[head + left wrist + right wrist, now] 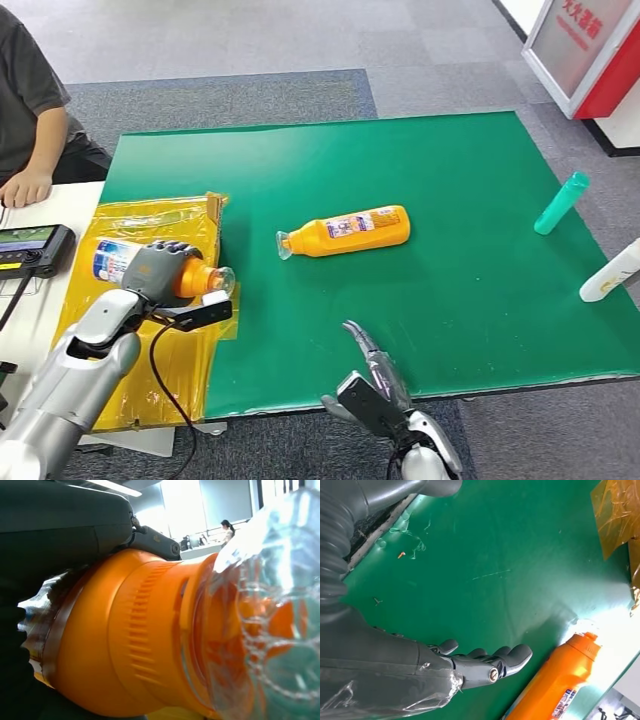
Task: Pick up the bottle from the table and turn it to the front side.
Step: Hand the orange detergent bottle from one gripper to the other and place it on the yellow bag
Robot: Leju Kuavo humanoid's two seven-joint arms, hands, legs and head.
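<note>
My left hand grips an orange bottle over the yellow plastic sheet at the left of the table; its clear cap points right. Up close, the left wrist view shows that orange bottle's neck and clear cap. A second orange bottle lies on its side on the green mat, label up and cap to the left. My right hand hovers open at the mat's near edge, short of that bottle; its fingers are stretched out flat.
A teal bottle and a white bottle stand at the mat's right edge. A person's arm rests at the far left, by a dark device on the white table. A red and white stand is at the back right.
</note>
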